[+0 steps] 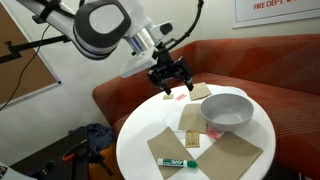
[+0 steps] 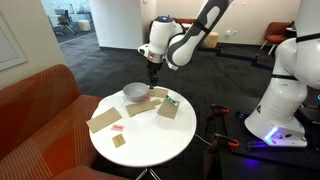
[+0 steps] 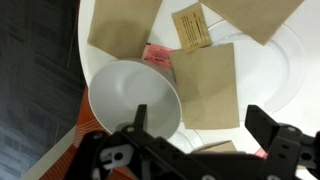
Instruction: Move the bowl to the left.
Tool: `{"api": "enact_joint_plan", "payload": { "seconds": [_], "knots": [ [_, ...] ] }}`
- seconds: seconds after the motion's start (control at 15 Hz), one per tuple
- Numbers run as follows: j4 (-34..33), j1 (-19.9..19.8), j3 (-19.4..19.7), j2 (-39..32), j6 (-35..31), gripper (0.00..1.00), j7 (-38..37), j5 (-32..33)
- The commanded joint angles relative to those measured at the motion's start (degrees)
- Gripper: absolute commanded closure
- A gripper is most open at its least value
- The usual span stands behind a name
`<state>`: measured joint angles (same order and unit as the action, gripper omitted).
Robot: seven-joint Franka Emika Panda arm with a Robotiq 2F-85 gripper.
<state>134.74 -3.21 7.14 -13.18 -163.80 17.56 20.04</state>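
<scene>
Bowl (image 3: 130, 95) is sitting empty on the round white worktop (image 1: 135, 135), close to its edge. My gripper (image 3: 195, 112) is hovering above the worktop with jaws spread wide, gripping nothing. In the wrist view one finger (image 3: 137, 118) is overlapping the bowl's rim, and my own housing is hiding the bowl's near edge. Brown paper sheets (image 3: 205, 85) are lying just beside the bowl. A small pink item (image 3: 158, 53) is peeking out between them, too covered to identify. Print on a tan packet (image 3: 190, 27) is blurring past reading. In the second exterior view my fingertips are showing too small to judge.
</scene>
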Motion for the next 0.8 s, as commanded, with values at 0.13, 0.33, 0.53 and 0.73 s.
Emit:
{"api": "enact_joint_plan", "payload": {
  "seconds": [0.13, 0.33, 0.53, 0.73],
  "knots": [
    [-7.89, 2.35, 2.64, -8.51, -0.12, 0.0, -5.26, 6.14],
    [-11.69, 3.12, 3.7, -12.91, -0.22, 0.0, -6.21, 6.75],
    [-15.13, 3.29, 3.58, -16.61, 0.36, 0.0, -6.12, 5.69],
    [-18.31, 3.49, 3.18, -20.2, 0.76, 0.0, -5.65, 5.21]
  ]
}}
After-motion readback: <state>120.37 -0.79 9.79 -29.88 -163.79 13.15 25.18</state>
